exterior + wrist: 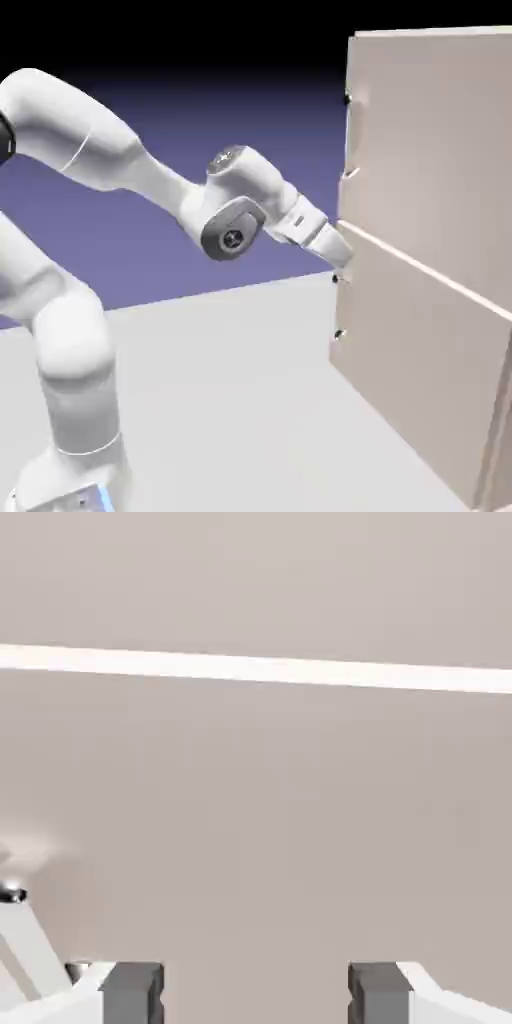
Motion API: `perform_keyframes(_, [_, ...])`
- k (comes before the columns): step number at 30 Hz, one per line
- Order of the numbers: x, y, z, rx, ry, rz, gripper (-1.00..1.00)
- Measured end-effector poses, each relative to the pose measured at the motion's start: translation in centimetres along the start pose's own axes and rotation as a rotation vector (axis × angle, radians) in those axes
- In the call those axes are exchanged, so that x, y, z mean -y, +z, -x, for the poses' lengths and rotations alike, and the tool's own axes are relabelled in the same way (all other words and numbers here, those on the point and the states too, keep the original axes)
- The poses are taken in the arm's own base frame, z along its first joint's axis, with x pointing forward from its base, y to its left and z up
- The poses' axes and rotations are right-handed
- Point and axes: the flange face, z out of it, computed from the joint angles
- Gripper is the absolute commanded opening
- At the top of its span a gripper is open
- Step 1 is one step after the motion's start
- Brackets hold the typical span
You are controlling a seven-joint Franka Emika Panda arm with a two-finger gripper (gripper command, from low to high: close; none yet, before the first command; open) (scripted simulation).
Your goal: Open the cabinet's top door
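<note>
The beige cabinet [497, 440] stands at the exterior view's right. Its top door [430, 150] lies flat and shut above a pale seam [256, 670], with the lower panel [420, 380] beneath. The top door's small handle [348, 172] sits at the panel's left edge. My gripper [340, 255] is close to the cabinet at the seam's left end, below that handle. In the hand view the gripper [255, 992] faces plain beige panel. Its grey fingertips [130, 992] stand apart with nothing between them, so it is open.
The lower panel's handle [338, 305] is just under my gripper. A metal stub and pale bar [20, 932] show at the hand view's lower left; which door's handle this is I cannot tell. The grey table [230, 400] runs in front of the cabinet.
</note>
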Motion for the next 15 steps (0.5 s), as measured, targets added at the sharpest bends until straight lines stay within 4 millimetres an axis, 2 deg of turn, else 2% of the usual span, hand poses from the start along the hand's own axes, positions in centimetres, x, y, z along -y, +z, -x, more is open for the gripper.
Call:
perform_keyframes(8, [2.5, -4.1, -3.3, -0.078, 0.505, -0.115, 0.0])
perform_keyframes(15, [4.5, -7.4, -4.8, -0.097, 0.925, -0.247, 0.0])
